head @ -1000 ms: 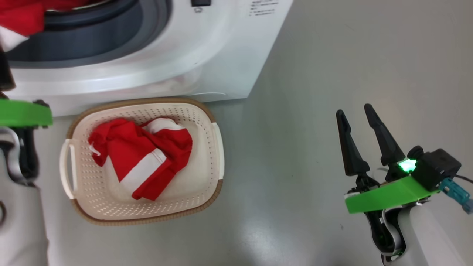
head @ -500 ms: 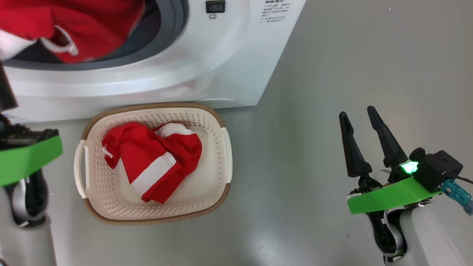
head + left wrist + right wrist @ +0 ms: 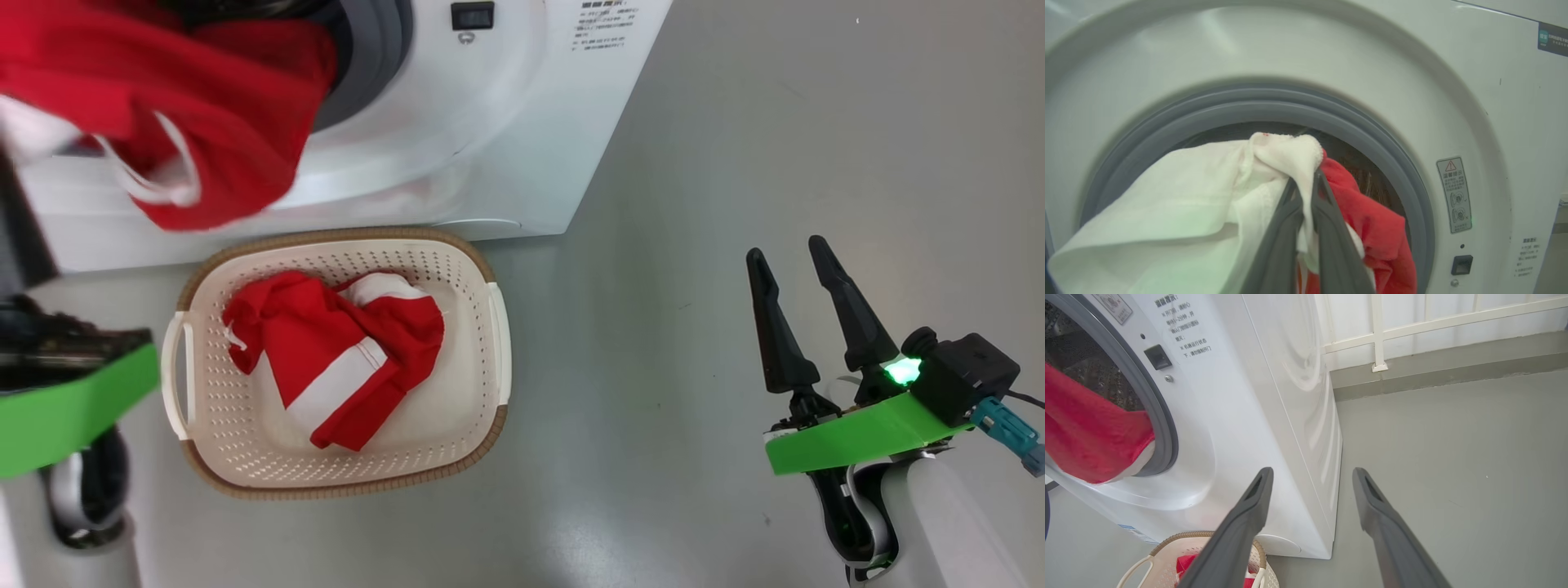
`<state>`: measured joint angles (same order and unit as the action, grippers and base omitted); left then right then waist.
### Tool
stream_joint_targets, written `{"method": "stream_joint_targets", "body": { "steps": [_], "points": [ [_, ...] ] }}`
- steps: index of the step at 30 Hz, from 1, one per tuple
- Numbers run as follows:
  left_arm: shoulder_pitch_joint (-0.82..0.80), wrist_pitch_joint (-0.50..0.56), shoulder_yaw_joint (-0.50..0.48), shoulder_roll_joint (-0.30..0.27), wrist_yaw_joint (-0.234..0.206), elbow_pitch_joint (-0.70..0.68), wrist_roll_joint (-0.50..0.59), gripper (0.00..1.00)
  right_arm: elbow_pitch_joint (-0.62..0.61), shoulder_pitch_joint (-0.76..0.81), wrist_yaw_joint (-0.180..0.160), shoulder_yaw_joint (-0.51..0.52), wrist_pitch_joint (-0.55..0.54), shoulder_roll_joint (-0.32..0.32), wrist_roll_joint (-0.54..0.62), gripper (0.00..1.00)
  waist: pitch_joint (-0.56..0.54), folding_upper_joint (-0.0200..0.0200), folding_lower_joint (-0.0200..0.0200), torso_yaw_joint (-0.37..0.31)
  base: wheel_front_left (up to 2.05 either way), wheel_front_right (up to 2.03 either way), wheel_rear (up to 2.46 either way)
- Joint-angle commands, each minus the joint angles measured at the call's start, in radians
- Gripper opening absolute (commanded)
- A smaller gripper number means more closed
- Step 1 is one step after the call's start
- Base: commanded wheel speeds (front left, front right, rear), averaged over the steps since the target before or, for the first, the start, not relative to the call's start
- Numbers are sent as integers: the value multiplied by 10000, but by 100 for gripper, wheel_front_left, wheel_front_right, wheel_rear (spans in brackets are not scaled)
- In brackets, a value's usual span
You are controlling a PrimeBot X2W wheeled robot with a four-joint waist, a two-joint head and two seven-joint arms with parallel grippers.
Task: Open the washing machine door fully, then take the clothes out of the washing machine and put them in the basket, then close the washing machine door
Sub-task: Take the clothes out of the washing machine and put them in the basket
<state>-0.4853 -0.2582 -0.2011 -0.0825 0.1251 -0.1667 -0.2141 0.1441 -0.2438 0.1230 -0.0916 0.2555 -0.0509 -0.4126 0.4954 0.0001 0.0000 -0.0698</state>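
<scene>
Clothes have sagged downward, clamped in left end effector; right end effector apart.

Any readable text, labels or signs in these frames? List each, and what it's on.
Warning sticker, washing machine front, right of the opening: exclamation-mark triangle sign; Chinese heading too blurred to quote.
Dark label, front's upper right corner: too small to read.
Printed Chinese lines beside the black latch slot: too blurred to quote.
On the basket and the clothes: no text visible.
</scene>
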Motion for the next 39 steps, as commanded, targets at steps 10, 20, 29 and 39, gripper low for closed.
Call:
{"method": "stream_joint_targets", "body": {
  "steps": [10, 20, 29, 39],
  "points": [
    [1021, -36, 877, -115, 55, 1968, -72, 0, -213, 315, 77, -340, 63, 7, -29, 100, 86, -1, 0, -28, 0, 0, 0],
    [973, -36, 1813, -336, 55, 4600, -347, 0, -272, 178, 77, -472, 63, 7, -123, 100, 472, -1, 0, -125, 0, 0, 0],
    [442, -36, 2182, -506, 55, 6558, -604, 0, -330, -66, 77, -508, 63, 7, -238, 100, 1011, -1, 0, -272, 0, 0, 0],
    [-341, -36, 2553, -710, 55, 7833, -712, 0, -441, -325, 77, -475, 63, 7, -294, 100, 1684, -1, 0, -389, 0, 0, 0]
  ]
}}
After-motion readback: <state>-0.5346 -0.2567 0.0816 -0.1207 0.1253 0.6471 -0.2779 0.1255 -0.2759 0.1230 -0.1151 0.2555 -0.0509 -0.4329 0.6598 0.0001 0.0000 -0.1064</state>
